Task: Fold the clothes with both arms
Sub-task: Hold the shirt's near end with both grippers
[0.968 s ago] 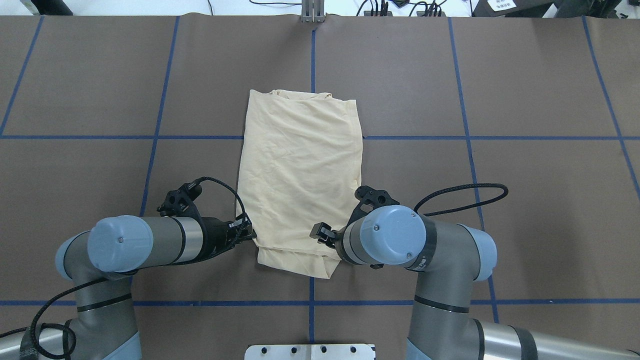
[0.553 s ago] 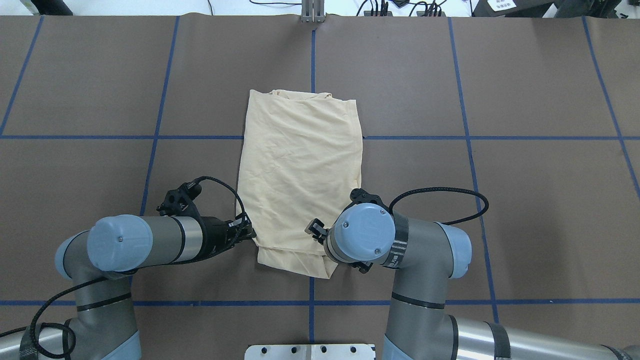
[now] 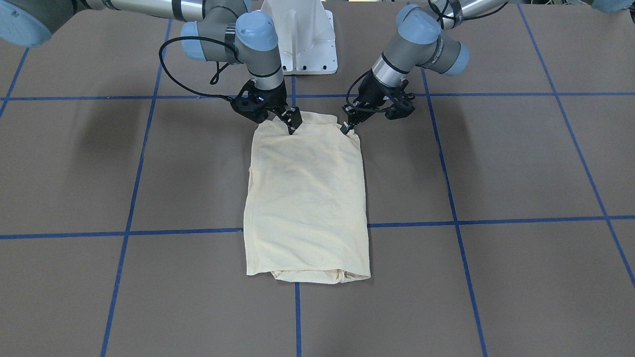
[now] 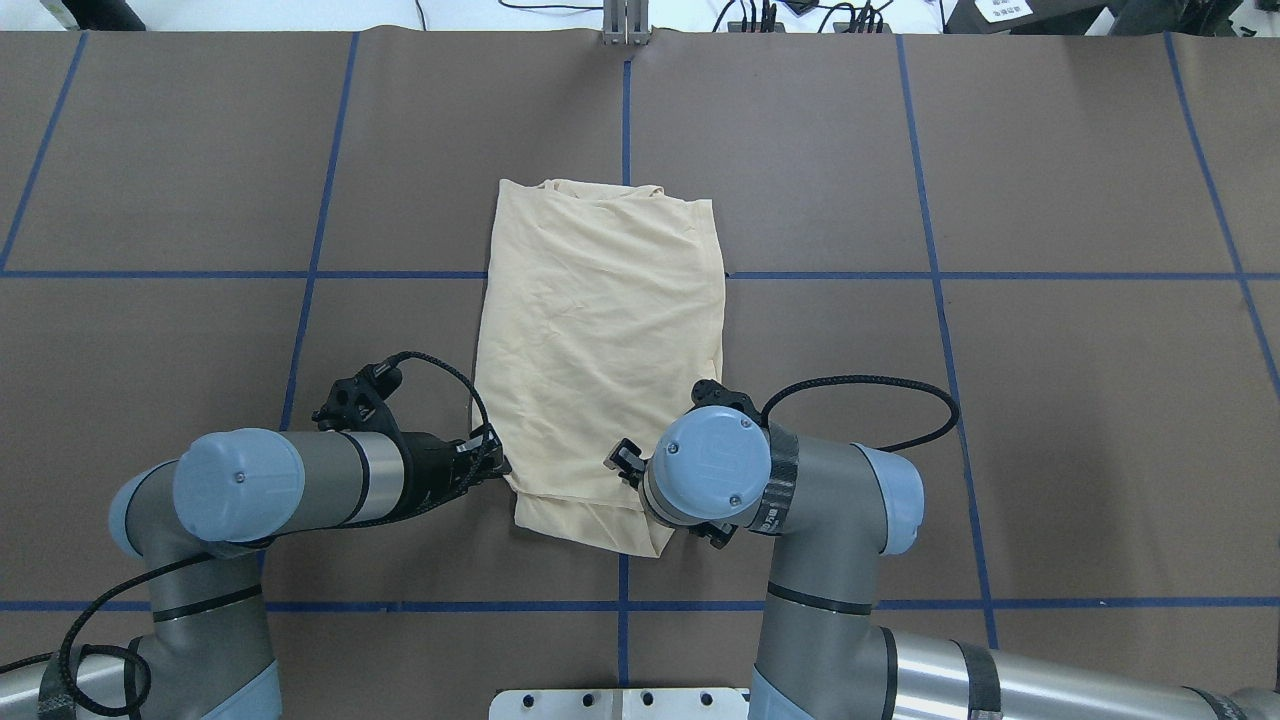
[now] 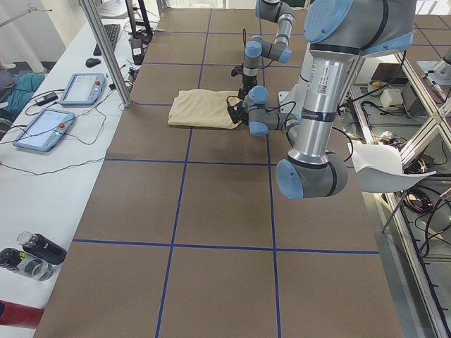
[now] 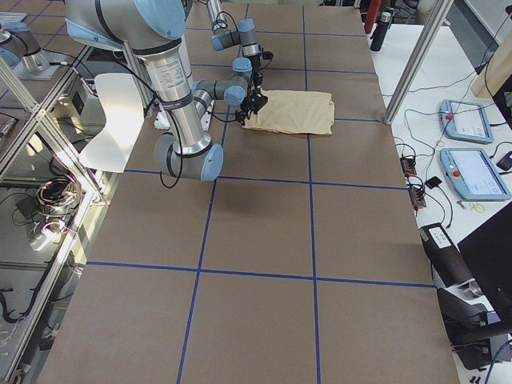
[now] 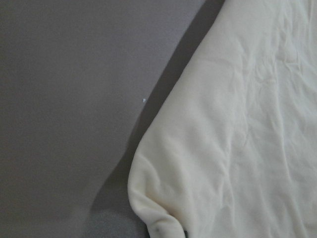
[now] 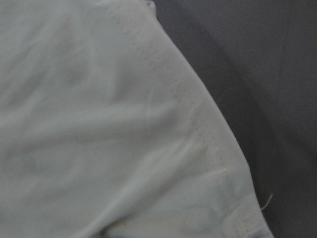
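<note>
the shirt (image 3: 307, 198) lies flat on the table (image 3: 496, 173). my left gripper (image 3: 346, 129) pinches its near corner. my right gripper (image 3: 292, 128) sits on the near hem, but i cannot tell its grip. i'd lift both evenly, hem taut.

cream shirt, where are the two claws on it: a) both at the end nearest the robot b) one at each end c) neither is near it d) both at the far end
a: the left claw and right claw both meet the cream shirt at its robot-side end.
</note>
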Action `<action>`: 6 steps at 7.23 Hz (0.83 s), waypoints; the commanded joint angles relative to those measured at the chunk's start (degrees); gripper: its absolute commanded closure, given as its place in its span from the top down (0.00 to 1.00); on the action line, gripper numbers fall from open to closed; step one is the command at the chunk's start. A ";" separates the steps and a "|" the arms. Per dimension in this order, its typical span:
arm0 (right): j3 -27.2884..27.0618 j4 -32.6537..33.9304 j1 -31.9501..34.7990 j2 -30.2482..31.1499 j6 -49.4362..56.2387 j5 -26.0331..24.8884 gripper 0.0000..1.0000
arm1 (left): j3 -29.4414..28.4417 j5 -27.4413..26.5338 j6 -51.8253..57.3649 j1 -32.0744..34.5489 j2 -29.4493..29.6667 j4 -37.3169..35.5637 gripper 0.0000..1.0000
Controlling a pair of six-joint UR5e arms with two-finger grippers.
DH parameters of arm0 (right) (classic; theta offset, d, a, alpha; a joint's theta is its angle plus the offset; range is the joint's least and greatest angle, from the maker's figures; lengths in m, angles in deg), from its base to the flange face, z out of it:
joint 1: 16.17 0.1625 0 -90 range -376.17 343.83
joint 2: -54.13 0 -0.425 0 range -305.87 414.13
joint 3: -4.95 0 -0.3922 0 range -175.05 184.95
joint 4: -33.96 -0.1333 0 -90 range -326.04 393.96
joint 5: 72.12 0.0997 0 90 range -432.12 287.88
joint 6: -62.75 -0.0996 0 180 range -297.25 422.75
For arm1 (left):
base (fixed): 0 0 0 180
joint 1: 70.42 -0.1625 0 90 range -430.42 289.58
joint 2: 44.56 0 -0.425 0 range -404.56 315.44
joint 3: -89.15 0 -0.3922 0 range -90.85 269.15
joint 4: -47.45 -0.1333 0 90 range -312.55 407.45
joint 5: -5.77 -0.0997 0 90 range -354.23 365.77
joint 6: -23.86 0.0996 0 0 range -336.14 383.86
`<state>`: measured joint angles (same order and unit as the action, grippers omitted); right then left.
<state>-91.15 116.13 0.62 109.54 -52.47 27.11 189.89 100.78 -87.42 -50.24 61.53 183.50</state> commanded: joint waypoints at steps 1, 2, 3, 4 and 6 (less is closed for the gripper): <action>-1.36 1.58 -0.01 0.66 -0.01 0.79 1.00 | -0.19 -0.09 -0.08 -0.06 0.00 0.09 0.00; -1.54 2.64 -0.01 0.66 -0.01 0.71 1.00 | -0.19 -0.09 -0.08 -0.06 0.00 0.09 0.00; -1.63 3.17 -0.01 0.40 -0.01 0.71 1.00 | -0.19 -0.09 -0.08 -0.06 0.00 0.09 0.00; -1.37 3.35 -0.01 0.05 -0.01 0.71 1.00 | -0.27 -0.09 -0.16 -0.06 0.00 0.09 0.00; -0.93 3.44 -0.01 0.05 -0.01 0.71 1.00 | -0.28 -0.09 -0.25 -0.06 0.00 0.09 0.00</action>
<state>-92.36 119.44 0.62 109.64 -52.48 27.82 189.63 100.69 -87.63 -50.29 61.53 183.59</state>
